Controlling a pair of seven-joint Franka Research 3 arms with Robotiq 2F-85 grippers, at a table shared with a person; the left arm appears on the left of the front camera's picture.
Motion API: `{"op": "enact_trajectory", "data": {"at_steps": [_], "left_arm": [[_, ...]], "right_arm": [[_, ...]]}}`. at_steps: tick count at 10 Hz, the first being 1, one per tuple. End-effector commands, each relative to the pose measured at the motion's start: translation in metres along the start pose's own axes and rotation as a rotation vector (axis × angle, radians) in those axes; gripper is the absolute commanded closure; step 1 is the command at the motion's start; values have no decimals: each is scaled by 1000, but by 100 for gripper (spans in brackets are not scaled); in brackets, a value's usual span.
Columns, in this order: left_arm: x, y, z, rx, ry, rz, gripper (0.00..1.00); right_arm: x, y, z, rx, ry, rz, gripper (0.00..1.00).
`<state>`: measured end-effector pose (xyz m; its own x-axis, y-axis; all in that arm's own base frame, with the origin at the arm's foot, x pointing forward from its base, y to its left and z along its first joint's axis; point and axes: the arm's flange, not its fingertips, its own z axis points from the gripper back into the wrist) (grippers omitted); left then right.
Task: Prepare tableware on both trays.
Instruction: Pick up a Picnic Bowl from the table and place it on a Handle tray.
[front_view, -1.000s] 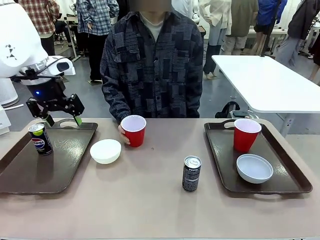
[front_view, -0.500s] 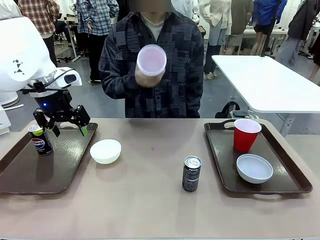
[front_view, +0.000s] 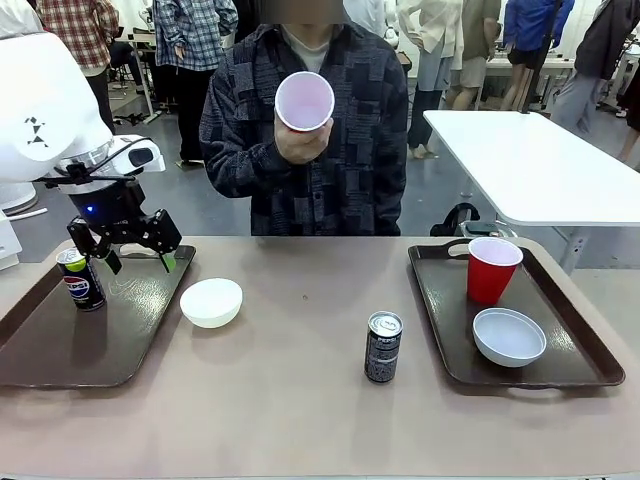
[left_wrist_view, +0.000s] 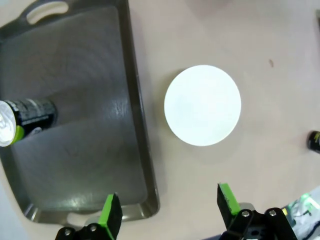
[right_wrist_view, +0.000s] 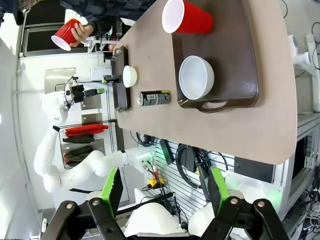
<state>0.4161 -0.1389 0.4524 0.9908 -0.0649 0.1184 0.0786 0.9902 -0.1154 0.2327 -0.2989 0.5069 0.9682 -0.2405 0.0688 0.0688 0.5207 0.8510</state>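
Observation:
My left gripper hangs open and empty over the far end of the left tray, beside the blue Pepsi can standing on it. A white bowl sits on the table just right of that tray; the left wrist view has the bowl, tray and can below the open fingers. The person holds a red cup up at chest height, its mouth toward me. The black Pepsi can stands mid-table. The right tray carries a red cup and a white bowl. My right gripper is open, high above the table.
A white table stands behind at the right, with several people farther back. The table's near edge runs along the bottom of the front view.
The person lifted the red cup off the table up to chest height and tipped its mouth toward me. My left gripper moved slightly right and down over the left tray.

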Motion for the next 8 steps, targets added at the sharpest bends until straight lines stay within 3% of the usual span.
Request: {"op": "enact_trajectory", "data": {"at_steps": [1, 6, 7, 8], "left_arm": [[19, -4, -21, 6, -38, -32, 0], [53, 1, -57, 25, -61, -102, 0], [51, 4, -57, -1, -33, -96, 0], [24, 6, -31, -27, 1, -111, 0]], "right_arm": [[0, 1, 0, 20, -6, 16, 11], [0, 1, 0, 20, -6, 16, 11], [0, 1, 0, 20, -6, 16, 11], [0, 1, 0, 20, -6, 16, 11]]}}
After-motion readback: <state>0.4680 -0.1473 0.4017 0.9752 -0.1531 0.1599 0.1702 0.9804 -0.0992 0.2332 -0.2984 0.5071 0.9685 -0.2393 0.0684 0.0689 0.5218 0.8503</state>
